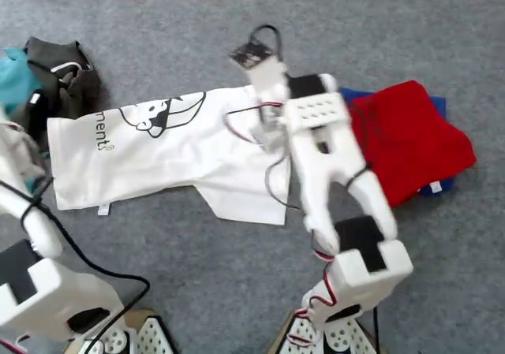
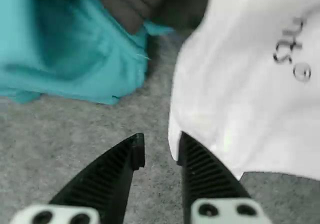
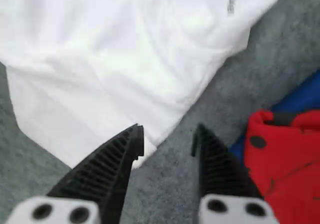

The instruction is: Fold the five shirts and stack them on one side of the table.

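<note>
From the high view, the white shirt point(image 1: 173, 145) lies spread on the grey tabletop point(image 1: 197, 275), I think so that each arm can take one end for the fold. My right arm point(image 1: 323, 165) covers its far edge. The red shirt point(image 1: 406, 137) sits on a blue shirt point(image 1: 438, 106), probably the stack; the blue one is mostly covered.

In the left wrist view, my left fingers point(image 2: 117, 161) are narrowly apart and hold nothing. The white shirt's corner is at one fingertip; whether it touches, I cannot tell. Ahead lie a teal shirt point(image 2: 65, 49) and a dark shirt point(image 2: 135, 4), both cut off.

In the right wrist view, my right fingers point(image 3: 112, 161) are half open and empty, the white hem just ahead, the red shirt beside the other finger.
</note>
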Available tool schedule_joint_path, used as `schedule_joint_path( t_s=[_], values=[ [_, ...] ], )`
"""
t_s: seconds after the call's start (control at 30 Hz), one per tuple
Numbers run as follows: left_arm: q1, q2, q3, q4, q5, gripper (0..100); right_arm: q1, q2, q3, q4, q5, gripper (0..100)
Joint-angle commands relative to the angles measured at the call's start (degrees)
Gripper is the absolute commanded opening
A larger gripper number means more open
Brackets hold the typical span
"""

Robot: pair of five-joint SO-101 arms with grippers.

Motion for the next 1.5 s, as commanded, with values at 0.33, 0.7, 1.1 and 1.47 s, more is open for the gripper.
schedule_joint_path(
  t_s=[0.33,0.7,1.1,1.47],
  values=[
    [3.6,-0.5,9.0,-17.0,17.7,3,-9.3,28.6,-27.2,4.6,-11.4,1.5],
    [3.1,-0.8,18.0,-24.0,17.6,3,-9.8,28.2,-25.0,13.1,-11.1,1.5],
    [3.1,-0.5,18.1,-23.9,16.3,3,-13.3,12.6,-6.1,8.8,-11.1,1.5],
    [3.1,-0.5,18.1,-23.7,15.6,3,-9.7,-4.0,16.2,-13.3,-11.1,3.3]
  ],
)
